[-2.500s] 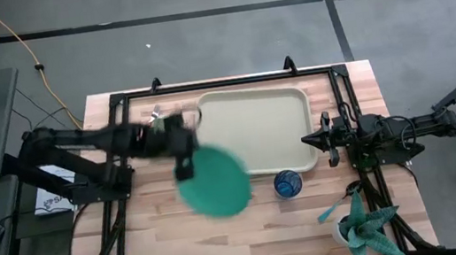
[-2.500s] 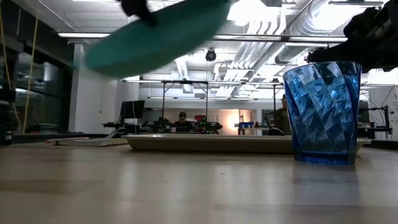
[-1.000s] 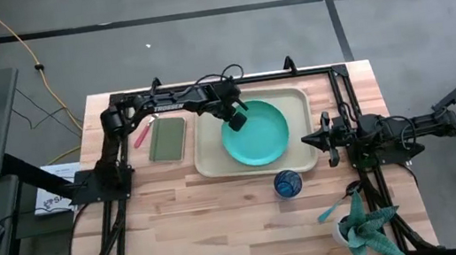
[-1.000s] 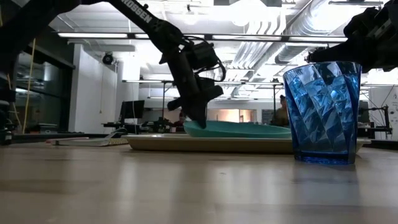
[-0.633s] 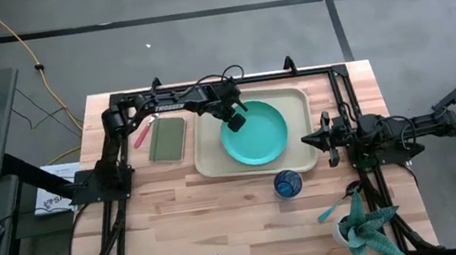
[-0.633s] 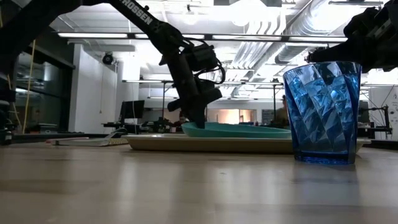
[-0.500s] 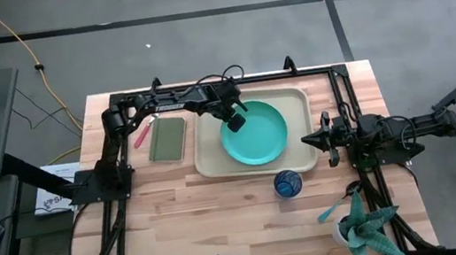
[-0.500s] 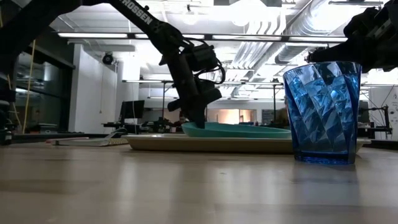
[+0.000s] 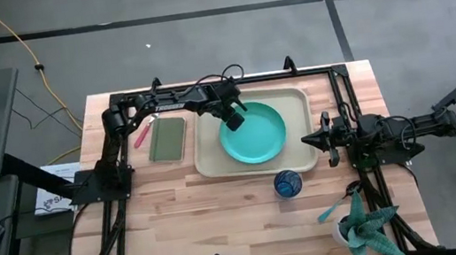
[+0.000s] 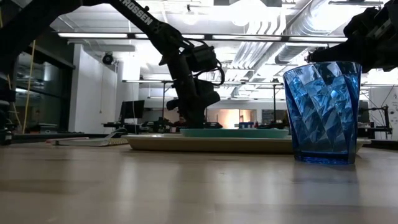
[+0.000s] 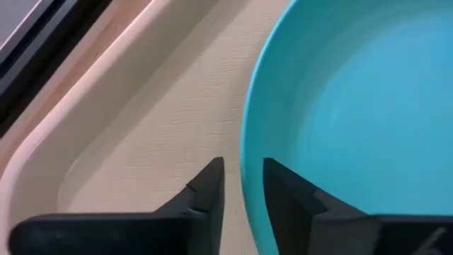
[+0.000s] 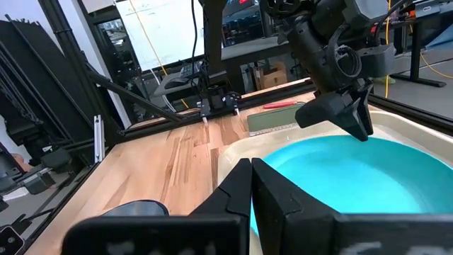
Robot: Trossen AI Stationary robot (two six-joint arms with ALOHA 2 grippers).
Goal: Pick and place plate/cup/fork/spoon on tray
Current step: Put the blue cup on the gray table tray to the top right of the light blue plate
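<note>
The plate (image 9: pixel 253 133) has come down from its tilt and now lies flat in the tray (image 9: pixel 212 161). Further left, the fork (image 9: pixel 142 136) waits on the bench (image 9: pixel 180 232). The left hand (image 11: pixel 243 185) straddles the plate's rim with its fingers parted, so the placing looks done; retreat comes next. The cup (image 9: pixel 287 183) stands outside the tray. The right hand (image 12: pixel 251 177), pinched closed and empty, idles nearby.

overhead, table-level, two wrist cameras
</note>
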